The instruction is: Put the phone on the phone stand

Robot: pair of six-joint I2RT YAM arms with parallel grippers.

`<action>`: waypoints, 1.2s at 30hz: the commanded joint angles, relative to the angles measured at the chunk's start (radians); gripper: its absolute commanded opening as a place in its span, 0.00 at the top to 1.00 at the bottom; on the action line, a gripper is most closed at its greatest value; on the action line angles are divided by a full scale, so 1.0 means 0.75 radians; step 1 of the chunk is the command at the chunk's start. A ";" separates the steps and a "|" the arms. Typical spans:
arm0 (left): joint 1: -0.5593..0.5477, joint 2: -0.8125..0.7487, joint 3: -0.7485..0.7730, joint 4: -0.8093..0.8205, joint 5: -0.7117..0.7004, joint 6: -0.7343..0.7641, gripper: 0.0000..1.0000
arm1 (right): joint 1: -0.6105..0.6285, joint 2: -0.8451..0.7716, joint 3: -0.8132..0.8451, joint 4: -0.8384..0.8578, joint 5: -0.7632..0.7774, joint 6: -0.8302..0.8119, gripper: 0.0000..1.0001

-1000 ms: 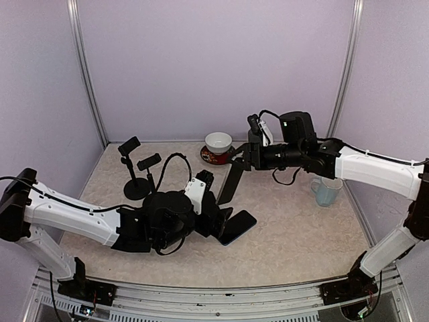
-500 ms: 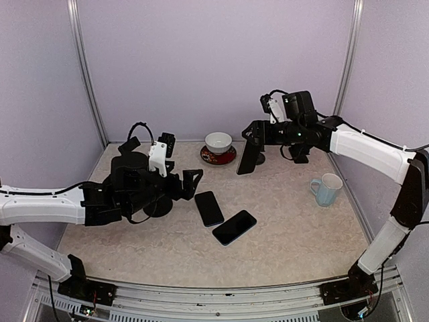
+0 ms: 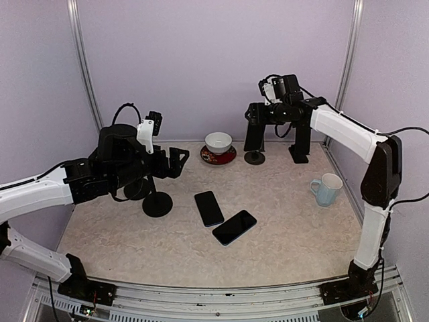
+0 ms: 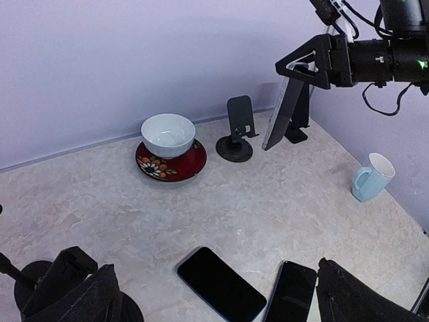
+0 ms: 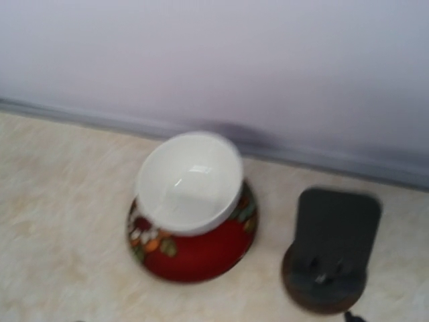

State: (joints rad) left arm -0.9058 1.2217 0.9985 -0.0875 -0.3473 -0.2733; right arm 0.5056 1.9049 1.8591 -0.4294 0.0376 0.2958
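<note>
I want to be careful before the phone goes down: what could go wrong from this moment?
The phone hangs tilted in the right gripper, gripped only near its upper end, so it may swing or slip. Its lower end is not yet on the phone stand; a misaligned descent could tip that stand. The bowl on its saucer stands close beside it.

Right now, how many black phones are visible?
3. Flat on table: farther black phone, nearer black phone. Held phone in right gripper by black stand. More may be hidden.
</note>
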 commanded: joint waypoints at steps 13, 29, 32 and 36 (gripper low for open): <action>0.265 -0.163 0.070 -0.298 0.278 0.090 0.01 | -0.093 0.292 0.413 -0.034 0.220 -0.110 0.48; 0.407 -0.268 -0.144 -0.117 0.417 0.170 0.01 | -0.104 0.447 0.485 0.111 0.286 -0.126 0.49; 0.445 -0.259 -0.151 -0.104 0.455 0.149 0.01 | -0.104 0.473 0.492 0.135 0.298 -0.105 0.49; 0.466 -0.254 -0.154 -0.102 0.444 0.146 0.01 | -0.104 0.497 0.493 0.163 0.314 -0.082 0.49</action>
State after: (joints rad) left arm -0.5735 1.0275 0.8936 -0.2058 -0.0395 -0.1558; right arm 0.4362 2.2616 2.1815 -0.3981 0.2413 0.2104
